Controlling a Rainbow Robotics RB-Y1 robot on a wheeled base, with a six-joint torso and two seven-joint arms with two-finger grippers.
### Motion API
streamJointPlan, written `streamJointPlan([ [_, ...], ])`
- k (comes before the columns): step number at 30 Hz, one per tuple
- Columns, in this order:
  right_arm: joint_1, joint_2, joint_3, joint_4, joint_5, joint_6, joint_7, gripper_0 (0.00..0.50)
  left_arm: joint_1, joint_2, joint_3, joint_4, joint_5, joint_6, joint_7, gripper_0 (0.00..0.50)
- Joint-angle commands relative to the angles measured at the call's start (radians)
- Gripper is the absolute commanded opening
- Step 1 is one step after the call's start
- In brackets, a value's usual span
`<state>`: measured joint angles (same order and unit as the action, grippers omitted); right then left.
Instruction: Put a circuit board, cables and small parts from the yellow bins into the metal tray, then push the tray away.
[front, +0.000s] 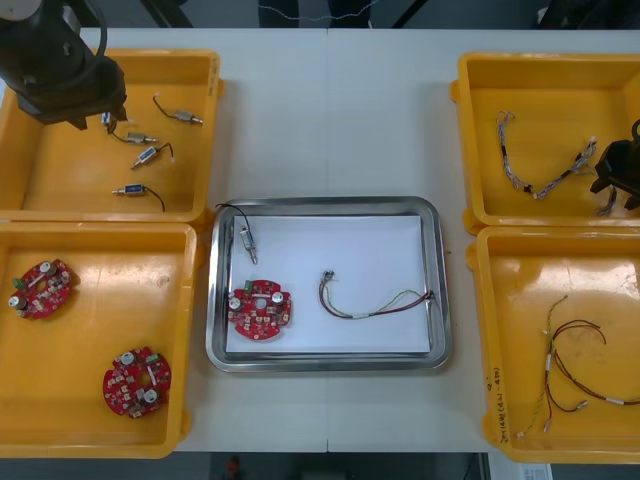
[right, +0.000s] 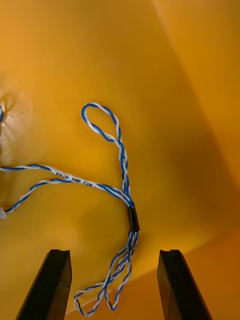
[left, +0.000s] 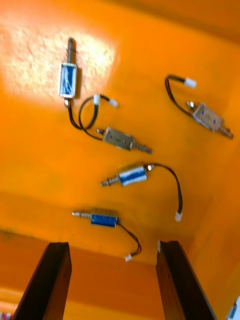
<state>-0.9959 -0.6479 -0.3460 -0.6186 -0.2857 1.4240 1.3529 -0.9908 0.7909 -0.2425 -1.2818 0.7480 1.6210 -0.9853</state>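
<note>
The metal tray (front: 445, 300), white inside, holds a red circuit board (front: 260, 307), a small metal part (front: 245, 241) on a black lead, and a red and yellow cable (front: 375, 303). My left gripper (front: 78, 118) (left: 112, 282) hangs open over the far left yellow bin (front: 60, 190), above several small metal parts (left: 102, 218); the closest one lies just beyond its fingertips. My right gripper (front: 618, 178) (right: 115, 287) is open low in the far right bin (front: 480, 150). A twisted blue and white cable (right: 126, 192) lies between its fingers (right: 52, 280), untouched.
The near left bin (front: 90, 440) holds two more red circuit boards (front: 42, 288) (front: 137, 381). Red and yellow cables (front: 570, 365) lie in the near right bin (front: 485, 400). More blue and white cable (front: 535, 170) lies in the far right bin. Bare table stretches beyond the tray.
</note>
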Motion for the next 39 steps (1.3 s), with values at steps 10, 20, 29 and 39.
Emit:
streamJointPlan([
  [10,0.017,-0.045,0.028,-0.009,-0.021,-0.030,-0.028,0.500,-0.101,0.053,0.020,0.223,-0.079,-0.277,-0.207,0.500],
  [20,0.029,-0.032,0.035,-0.009,-0.026,-0.048,-0.031,0.500,-0.118,-0.004,0.019,0.335,-0.130,-0.481,-0.251,0.500],
  [29,0.043,-0.016,0.035,-0.009,-0.026,-0.070,-0.035,0.500,-0.118,-0.053,-0.040,0.441,-0.121,-0.607,-0.268,0.500],
  [39,0.043,0.005,0.035,-0.009,-0.026,-0.071,-0.047,0.500,-0.117,-0.099,-0.075,0.493,-0.118,-0.647,-0.269,0.500],
])
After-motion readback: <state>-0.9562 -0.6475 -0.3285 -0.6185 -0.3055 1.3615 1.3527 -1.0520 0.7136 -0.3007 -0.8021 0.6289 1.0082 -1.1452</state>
